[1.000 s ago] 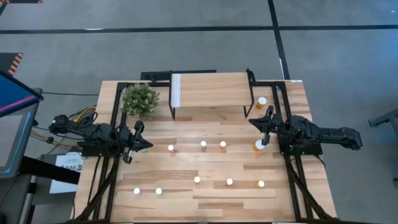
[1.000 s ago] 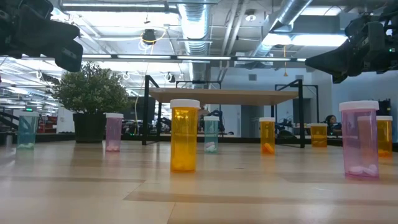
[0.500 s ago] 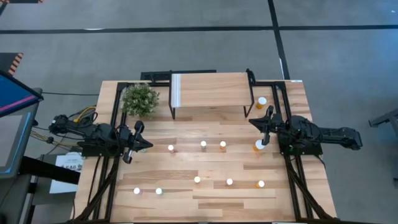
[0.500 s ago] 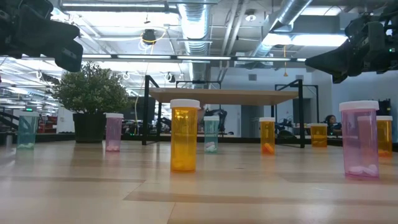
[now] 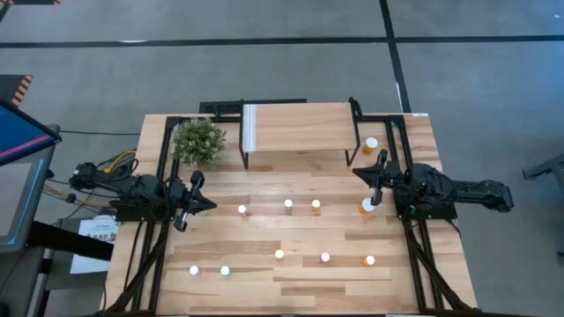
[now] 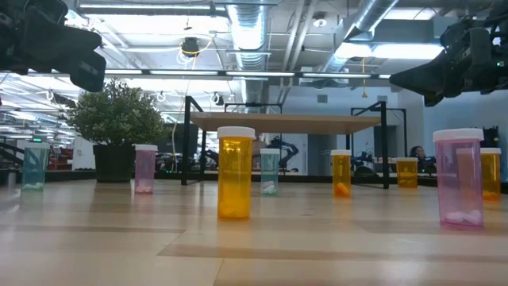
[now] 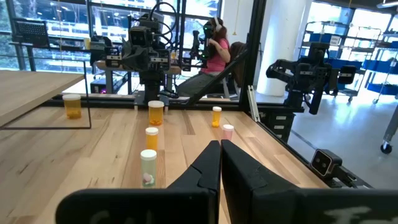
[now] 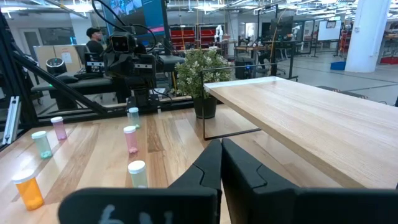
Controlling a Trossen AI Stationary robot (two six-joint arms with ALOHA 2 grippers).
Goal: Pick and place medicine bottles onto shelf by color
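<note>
Both grippers, left gripper (image 5: pixel 210 205) and right gripper (image 5: pixel 357 173), hover pinched shut and empty on either side of the shelf (image 5: pixel 300 126); medicine bottles (image 5: pixel 288 204) stand before it

A: Shelf (image 5: pixel 300 125) top — bare board, open from above across the upper middle of the high view.

B: Obstacles?

A: Potted plant (image 5: pixel 197 140) just left of the shelf; one orange bottle (image 5: pixel 371 143) close by its right legs. Loose bottles (image 5: pixel 288 206) dot the table's (image 5: pixel 264 295) centre and lower half — gaps between them, well apart.
</note>
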